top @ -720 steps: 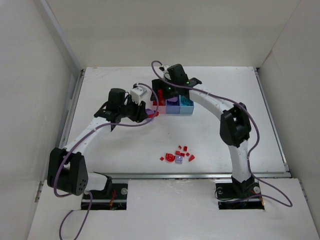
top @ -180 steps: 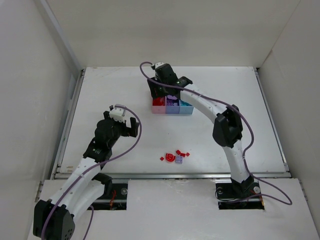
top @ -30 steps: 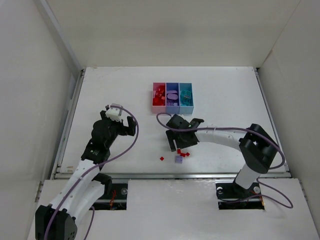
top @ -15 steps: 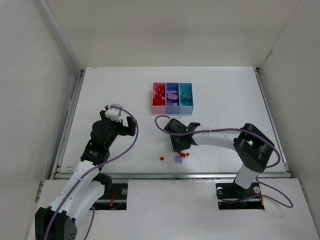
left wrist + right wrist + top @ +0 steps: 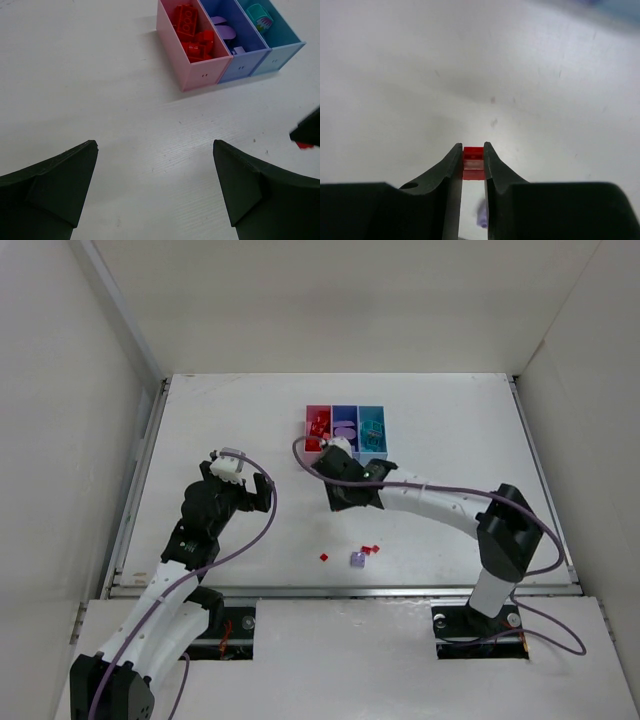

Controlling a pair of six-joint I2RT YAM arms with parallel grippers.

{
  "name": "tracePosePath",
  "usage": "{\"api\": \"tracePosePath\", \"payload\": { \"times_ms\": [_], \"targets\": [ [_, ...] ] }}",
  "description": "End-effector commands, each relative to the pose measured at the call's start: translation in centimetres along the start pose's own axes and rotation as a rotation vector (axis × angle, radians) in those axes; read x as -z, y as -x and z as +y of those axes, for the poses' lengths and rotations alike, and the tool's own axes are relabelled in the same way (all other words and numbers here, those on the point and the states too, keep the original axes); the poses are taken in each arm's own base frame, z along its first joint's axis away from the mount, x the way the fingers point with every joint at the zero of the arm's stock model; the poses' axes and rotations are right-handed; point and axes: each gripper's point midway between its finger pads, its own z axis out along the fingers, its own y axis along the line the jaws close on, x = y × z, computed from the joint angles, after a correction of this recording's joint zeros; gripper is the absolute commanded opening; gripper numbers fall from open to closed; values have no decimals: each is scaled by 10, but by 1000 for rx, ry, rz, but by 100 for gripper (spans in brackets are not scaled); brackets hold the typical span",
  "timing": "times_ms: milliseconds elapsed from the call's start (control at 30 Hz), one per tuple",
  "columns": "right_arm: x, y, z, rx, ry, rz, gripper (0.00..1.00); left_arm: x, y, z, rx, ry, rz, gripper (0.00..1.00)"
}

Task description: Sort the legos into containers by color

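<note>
Right gripper pinches a tiny red brick by its flat sides — probably light, stiff, slippery — while the left gripper gapes open.

**Setting:** robotics lab, enclosed test cell.

**Evidence:**
- 2 white-and-black jointed arms, left arm and right arm, bolted side by side on base mounts at the near edge.
- 1 flat white table, boxed on 3 sides by plain white panel walls.
- 1 metal rail along the table's front edge.
- Purple cables looped loosely along both arms.
- 1 row of 3 small coloured bins on the tabletop, with tiny toy bricks inside.
</note>
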Motion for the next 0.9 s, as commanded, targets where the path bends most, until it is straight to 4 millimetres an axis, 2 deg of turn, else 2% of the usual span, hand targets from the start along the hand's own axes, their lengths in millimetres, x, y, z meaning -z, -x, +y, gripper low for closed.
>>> {"api": "tracePosePath", "payload": {
  "times_ms": [0, 33, 67, 100, 167, 200, 267, 300, 333, 433, 533, 567, 633, 667, 700, 767, 800, 867],
  "targets": [
    [19, 95, 15, 64, -22, -249, 0, 1, 11, -2, 2, -12, -52, 99],
    [17, 111, 16, 62, -28, -276, 0, 1, 11, -2, 2, -12, -52, 99],
    [23, 145, 14, 29, -25, -333, 0, 1, 11, -2, 2, -12, -52, 99],
    [1, 151, 13, 49, -47, -320, 0, 0, 9, -2, 3, -11, -43, 99],
    [-18, 175, -2, 18, -75, -321, 0, 0, 9, -2, 3, -11, -43, 99],
    [-32, 193, 1, 12, -74, -333, 0, -1, 9, 0, 3, -2, -44, 99],
    [-46, 210, -2, 5, -73, -337, 0, 0, 7, 0, 4, -1, -35, 99],
    [-40, 235, -7, -16, -72, -383, 0, -2, 4, 0, 5, 0, -25, 99],
    [-62, 232, -11, -15, -89, -358, 0, -2, 4, 0, 5, 0, -24, 99],
    [-70, 254, -20, -50, -79, -399, 0, -3, 1, 6, 8, 21, -16, 99],
    [-78, 260, -21, -53, -58, -422, 3, -4, -1, 11, 2, 40, -7, 99],
    [-81, 260, -25, -57, -53, -418, 12, -5, -4, 11, 3, 41, 4, 99],
    [-82, 258, -18, -39, -16, -407, 27, -5, -4, 13, 3, 50, 3, 99],
    [-81, 260, -15, -22, 1, -410, 39, -6, -6, 13, 4, 51, 14, 99],
    [-82, 259, -13, -10, 14, -406, 46, -6, -6, 13, 4, 51, 14, 99],
    [-85, 256, -13, 9, 41, -388, 55, -6, -6, 13, 4, 51, 14, 99],
    [-79, 259, -11, 19, 51, -396, 64, -6, -6, 13, 4, 51, 14, 99],
    [-77, 258, -11, 30, 59, -394, 73, -6, -7, 8, -7, 16, 17, 99]
  ]
}}
